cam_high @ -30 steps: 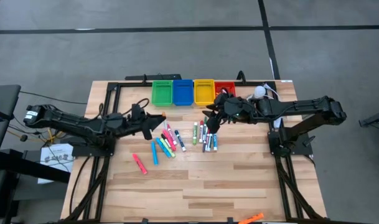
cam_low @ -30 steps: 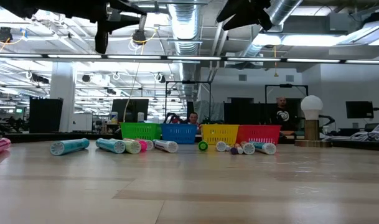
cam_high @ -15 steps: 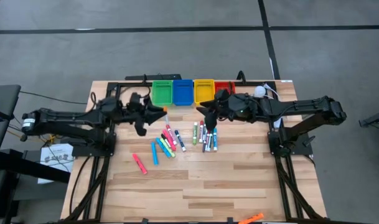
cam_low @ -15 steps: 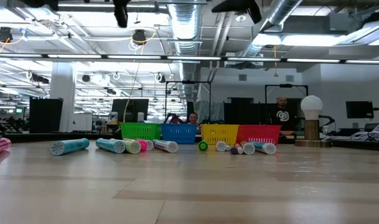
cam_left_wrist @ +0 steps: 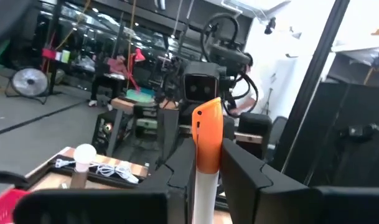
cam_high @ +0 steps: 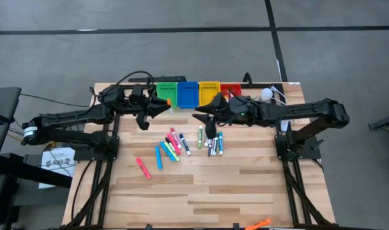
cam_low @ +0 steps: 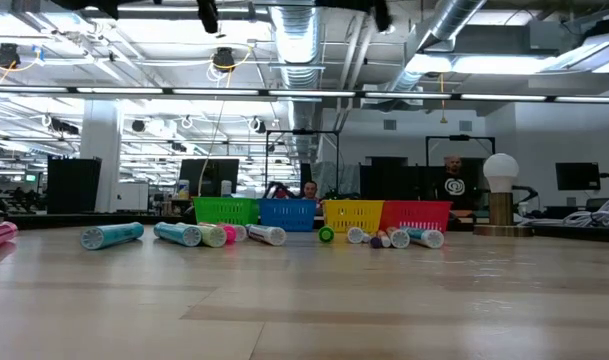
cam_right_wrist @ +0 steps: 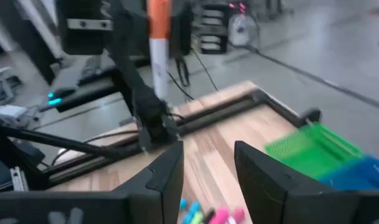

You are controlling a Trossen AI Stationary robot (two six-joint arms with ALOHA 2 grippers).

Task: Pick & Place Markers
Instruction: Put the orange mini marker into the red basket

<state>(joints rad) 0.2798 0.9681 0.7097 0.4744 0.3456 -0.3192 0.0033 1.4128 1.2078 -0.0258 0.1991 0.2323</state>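
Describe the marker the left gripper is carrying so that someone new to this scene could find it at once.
Look to the row of coloured bins at the table's far edge, then to the green bin at its left end. The left gripper hovers beside it, shut on the orange-capped marker with a white barrel. It is the only marker off the table; the others lie loose on the wood.

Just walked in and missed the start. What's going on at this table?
Two robot arms are sorting markers scattered on the table toward coloured bins at its far edge. The left gripper holds an orange-capped marker in its fingers, raised beside the green bin. The right gripper hovers open and empty above the pile, holding nothing.
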